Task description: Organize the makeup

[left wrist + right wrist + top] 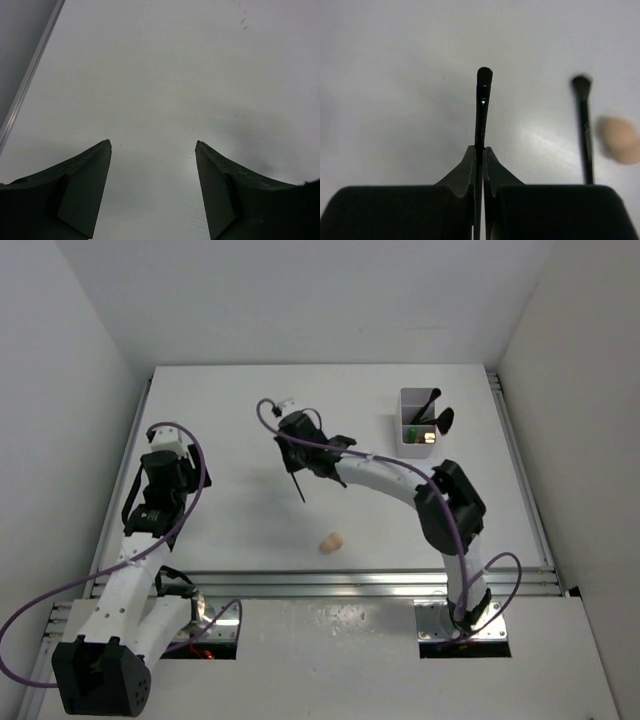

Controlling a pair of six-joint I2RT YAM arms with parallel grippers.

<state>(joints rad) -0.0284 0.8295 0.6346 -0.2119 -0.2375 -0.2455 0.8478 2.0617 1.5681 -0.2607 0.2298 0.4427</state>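
My right gripper [480, 148] is shut on a thin black brush [483, 100], its tip pointing away over the white table. In the top view this gripper [297, 455] hovers mid-table with a thin black stick [298, 485] reaching out below it. A second thin black brush [583, 130] shows to the right, beside a peach egg-shaped sponge [619, 140]. Another sponge [331, 541] lies near the front edge. My left gripper [153, 145] is open and empty over bare table at the left [160, 468].
A white compartmented box [417, 430] stands at the back right with black brushes [432, 412] and small items in it. White walls close in both sides. A metal rail [350, 580] runs along the table's front edge.
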